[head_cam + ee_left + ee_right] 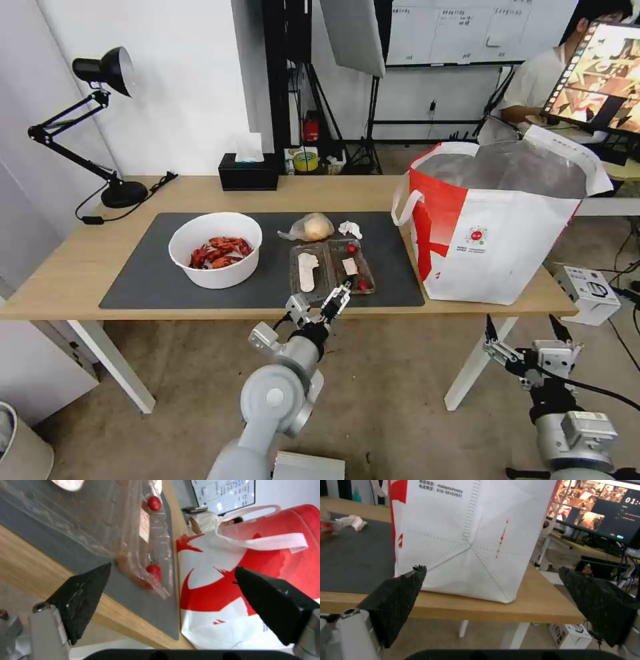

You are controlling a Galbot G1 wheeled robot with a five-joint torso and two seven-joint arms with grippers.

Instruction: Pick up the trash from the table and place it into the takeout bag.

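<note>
Left hand (337, 298) gapes near clamshell tray (100, 517); wrist view reveals tomatoes (154, 570).

Table (80, 267): pale wood, smooth, low sheen; matt dark grey mat (147, 273) on top. Clamshell tray (330, 267): thin clear plastic, glossy, crinkled where it nears my left gripper (339, 296); tomatoes (154, 570) slick red. Takeout bag (493, 253): white woven-looking cloth with stitched seams, red panels, dull silver foil inside. Bowl (215, 250): smooth white. Tissue (351, 229): crumpled soft paper. My fingertips (83, 597): black, matt, finely textured pads.
</note>
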